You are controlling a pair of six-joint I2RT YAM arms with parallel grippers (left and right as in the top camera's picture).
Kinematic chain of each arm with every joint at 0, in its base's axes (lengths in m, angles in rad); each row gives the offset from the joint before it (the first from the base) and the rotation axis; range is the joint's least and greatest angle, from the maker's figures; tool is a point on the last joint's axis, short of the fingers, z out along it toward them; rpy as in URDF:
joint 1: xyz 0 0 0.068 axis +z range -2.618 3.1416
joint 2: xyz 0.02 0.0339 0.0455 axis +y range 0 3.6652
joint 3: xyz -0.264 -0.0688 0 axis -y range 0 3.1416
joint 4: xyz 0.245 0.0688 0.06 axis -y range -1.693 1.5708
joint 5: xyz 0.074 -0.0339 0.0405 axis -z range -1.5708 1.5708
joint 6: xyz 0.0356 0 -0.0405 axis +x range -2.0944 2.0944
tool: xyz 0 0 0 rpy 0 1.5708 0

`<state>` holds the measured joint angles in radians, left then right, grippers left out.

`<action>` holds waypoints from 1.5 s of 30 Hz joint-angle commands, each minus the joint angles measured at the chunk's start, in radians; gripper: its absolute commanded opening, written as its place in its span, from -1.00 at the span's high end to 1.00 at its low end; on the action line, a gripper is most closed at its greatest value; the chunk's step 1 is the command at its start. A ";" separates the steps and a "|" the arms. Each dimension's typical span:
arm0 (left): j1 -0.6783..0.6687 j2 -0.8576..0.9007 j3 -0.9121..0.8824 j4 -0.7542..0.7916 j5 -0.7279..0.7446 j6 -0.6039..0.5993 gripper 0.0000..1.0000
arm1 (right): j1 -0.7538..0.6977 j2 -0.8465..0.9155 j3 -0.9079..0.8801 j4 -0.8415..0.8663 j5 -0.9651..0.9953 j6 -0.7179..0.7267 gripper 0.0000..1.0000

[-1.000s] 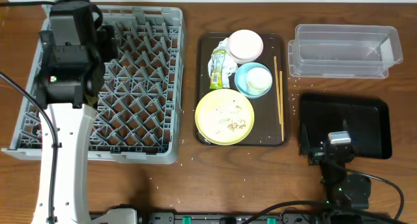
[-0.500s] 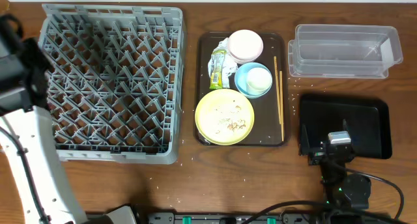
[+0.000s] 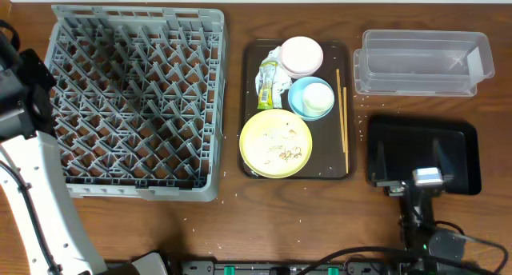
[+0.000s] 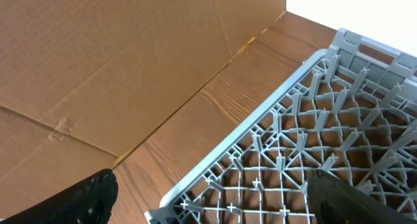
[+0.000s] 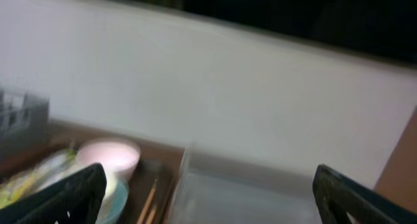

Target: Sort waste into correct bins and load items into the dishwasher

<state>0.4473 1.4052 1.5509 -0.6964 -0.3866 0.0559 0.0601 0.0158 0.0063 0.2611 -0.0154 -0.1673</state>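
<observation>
**Overhead.**
- Grey dish rack (image 3: 136,99): left part of the counter (image 3: 232,227), square to its edge.
- Dark brown serving tray (image 3: 326,147): centre, just right of the rack. It holds:
  - pink bowl (image 3: 302,56) at the far end
  - white napkin (image 3: 274,54), touching the pink bowl's left side
  - yellow-green snack wrapper (image 3: 268,81), on the napkin's left part
  - blue bowl (image 3: 298,105) at mid-tray, with the white cup (image 3: 318,97) sitting inside it
  - yellow plate (image 3: 276,143) at the near end, with beige crumbs (image 3: 286,151) scattered on it
  - chopsticks (image 3: 344,115), lying lengthwise along the right rim
- Clear tub (image 3: 420,63): far right.
- Black tray (image 3: 424,147): right side, nearer than the tub and apart from it.

**Left wrist.**
- Left pincer (image 4: 218,201): fingers wide apart at the frame's two lower corners, nothing between them. It is above the rack's outer corner.
- Cardboard panel (image 4: 98,68): stands along the counter's edge beside the rack.

**Right wrist.** The view is blurred.
- Right pincer (image 5: 212,198): fingers wide apart, gripping nothing.
- Beyond it: the pink bowl, blue bowl, wrapper and chopsticks at lower left, and probably the clear tub at lower centre.
- A pale wall (image 5: 215,87) is behind.
</observation>
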 commanded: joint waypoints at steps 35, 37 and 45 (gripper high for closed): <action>0.003 0.007 0.020 0.000 0.006 -0.008 -0.89 | -0.011 1.324 1.379 -0.197 -0.332 -0.324 -0.98; 0.003 0.007 0.020 0.000 0.006 -0.008 -0.88 | 0.002 1.439 1.533 -0.354 -0.382 -0.319 -0.99; 0.003 0.007 0.020 0.000 0.006 -0.008 -0.88 | 0.084 1.732 1.897 -0.833 -0.690 -0.328 -0.98</action>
<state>0.4473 1.4059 1.5509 -0.6979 -0.3794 0.0555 0.1162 1.7103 1.8400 -0.5362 -0.4606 -0.4835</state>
